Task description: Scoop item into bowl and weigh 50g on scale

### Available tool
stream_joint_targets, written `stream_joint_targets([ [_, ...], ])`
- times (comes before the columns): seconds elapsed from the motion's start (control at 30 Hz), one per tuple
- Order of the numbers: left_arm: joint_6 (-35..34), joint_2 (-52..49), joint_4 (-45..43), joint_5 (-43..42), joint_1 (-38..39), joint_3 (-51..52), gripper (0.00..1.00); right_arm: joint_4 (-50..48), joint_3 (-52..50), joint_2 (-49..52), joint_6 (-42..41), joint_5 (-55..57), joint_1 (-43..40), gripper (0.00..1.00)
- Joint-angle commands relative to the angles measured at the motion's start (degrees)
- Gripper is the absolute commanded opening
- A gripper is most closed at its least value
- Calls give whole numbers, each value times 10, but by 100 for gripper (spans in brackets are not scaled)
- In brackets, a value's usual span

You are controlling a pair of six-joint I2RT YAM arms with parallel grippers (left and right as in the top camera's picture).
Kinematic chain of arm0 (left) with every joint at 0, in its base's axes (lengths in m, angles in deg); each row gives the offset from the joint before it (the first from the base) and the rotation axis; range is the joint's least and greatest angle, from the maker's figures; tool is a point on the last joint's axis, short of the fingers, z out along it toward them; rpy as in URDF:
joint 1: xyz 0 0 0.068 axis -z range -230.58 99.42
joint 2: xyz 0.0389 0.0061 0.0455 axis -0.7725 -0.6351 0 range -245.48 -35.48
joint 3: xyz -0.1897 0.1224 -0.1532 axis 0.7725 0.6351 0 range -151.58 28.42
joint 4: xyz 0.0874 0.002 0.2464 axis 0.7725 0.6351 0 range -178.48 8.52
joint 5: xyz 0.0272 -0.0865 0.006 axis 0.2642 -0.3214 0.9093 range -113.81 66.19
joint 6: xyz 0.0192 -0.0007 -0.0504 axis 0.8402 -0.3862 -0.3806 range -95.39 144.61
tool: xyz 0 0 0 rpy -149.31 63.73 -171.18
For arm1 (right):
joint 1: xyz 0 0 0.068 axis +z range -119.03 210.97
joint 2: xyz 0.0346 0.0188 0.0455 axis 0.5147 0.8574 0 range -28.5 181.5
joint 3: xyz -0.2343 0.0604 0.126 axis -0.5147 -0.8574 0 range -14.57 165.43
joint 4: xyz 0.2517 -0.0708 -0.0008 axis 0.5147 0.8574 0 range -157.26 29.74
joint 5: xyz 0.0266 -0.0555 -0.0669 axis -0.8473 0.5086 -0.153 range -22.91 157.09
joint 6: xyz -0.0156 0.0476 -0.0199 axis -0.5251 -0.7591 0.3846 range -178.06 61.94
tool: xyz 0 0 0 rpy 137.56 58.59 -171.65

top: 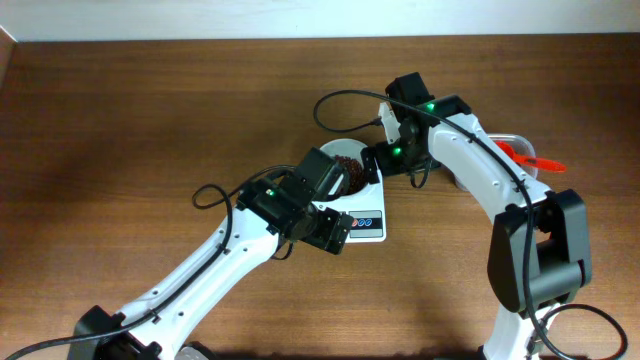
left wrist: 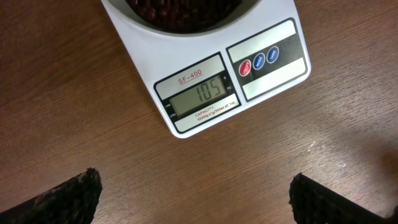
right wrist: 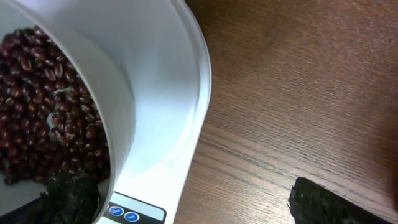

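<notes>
The white bowl (top: 333,151) stands on the small white scale (top: 366,223) and holds dark red-brown beans (top: 350,171). In the left wrist view the scale (left wrist: 249,37) shows 105 on its display, with the bowl rim (left wrist: 180,31) and beans (left wrist: 180,9) at the top edge. My left gripper (left wrist: 196,199) is open and empty over bare table in front of the scale; it also shows in the overhead view (top: 335,232). My right gripper (right wrist: 193,202) is open, one finger inside the bowl (right wrist: 155,93) by the beans (right wrist: 43,93), the other over the table; it sits at the bowl's right (top: 383,160).
A clear plastic container (top: 508,142) with an orange scoop (top: 528,156) stands at the right, partly hidden behind my right arm. The wooden table (top: 150,110) stretches left and forward. A corner of the scale (right wrist: 155,196) with two blue buttons shows under the bowl.
</notes>
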Motion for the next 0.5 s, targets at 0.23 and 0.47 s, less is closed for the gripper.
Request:
stream_joint_targets([
  [0.23, -3, 9, -1, 4, 2, 4, 99, -44, -8, 4, 2, -13, 2, 99],
  [0.47, -3, 9, -2, 4, 2, 4, 99, -102, -8, 4, 2, -8, 2, 99],
])
